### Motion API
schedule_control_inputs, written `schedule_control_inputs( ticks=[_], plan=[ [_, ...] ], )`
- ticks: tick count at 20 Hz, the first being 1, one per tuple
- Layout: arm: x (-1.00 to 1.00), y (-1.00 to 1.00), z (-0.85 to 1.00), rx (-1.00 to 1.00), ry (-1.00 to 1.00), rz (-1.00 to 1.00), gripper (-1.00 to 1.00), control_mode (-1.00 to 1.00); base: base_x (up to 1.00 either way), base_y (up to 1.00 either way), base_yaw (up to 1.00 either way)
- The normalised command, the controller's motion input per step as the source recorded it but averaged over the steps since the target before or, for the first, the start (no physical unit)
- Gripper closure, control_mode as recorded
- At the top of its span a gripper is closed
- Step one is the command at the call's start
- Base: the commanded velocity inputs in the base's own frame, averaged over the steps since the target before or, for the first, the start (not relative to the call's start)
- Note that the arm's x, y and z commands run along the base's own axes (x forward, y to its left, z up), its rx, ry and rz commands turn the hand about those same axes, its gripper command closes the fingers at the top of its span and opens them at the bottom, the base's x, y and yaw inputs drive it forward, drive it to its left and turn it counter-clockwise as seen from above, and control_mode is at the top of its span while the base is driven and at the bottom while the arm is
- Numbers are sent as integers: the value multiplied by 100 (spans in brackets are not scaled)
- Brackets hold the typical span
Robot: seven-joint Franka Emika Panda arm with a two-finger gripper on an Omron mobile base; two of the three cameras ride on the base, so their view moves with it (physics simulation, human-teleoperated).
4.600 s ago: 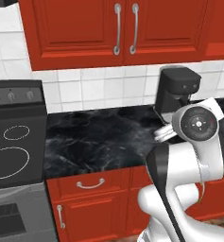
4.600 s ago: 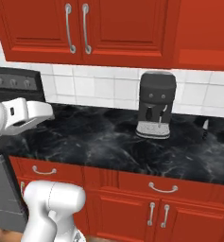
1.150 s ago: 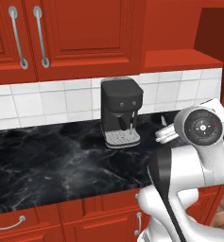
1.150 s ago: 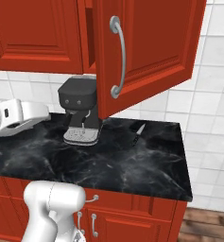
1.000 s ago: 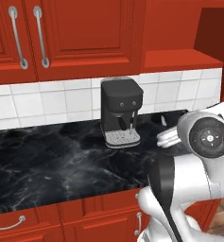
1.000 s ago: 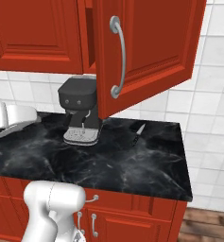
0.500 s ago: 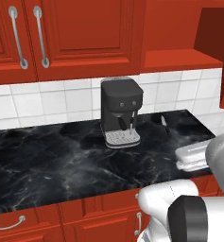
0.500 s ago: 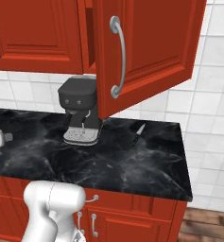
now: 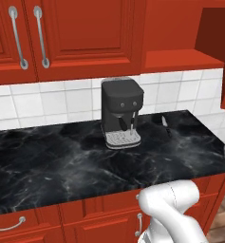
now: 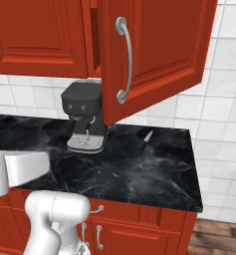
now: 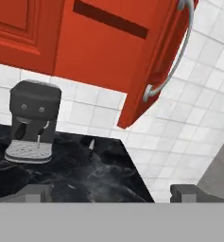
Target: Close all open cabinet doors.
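Our arm has swung off to the right, gripper (image 11: pixel 108 191) spread empty; the open cabinet door (image 10: pixel 154 55) is stiff and hinged, so we push its flat face near the handle (image 10: pixel 123 60)

One coffee machine (image 9: pixel 122 113), one knife (image 10: pixel 145 139)

No legible text or labels

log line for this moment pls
phase: approach | open cabinet door: swung out above counter | gripper: jaws open, holding nothing, facing door | coffee machine: on counter
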Motion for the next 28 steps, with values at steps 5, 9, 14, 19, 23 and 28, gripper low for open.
schedule_control_inputs(
  ticks=[5,9,14,19,23,28],
  plan=[
    [23,-100,-35,24,0,11,-100,-100,0,0,0],
    [13,-100,-16,28,0,14,-100,-100,0,0,0],
    [40,-84,8,23,-2,16,-100,-100,0,0,0],
    [62,-58,25,17,-13,19,-100,-100,0,0,0],
    [70,-30,22,13,-15,16,-100,-100,0,0,0],
    [75,-10,1,3,-13,13,-100,-100,0,0,0]
  ],
)
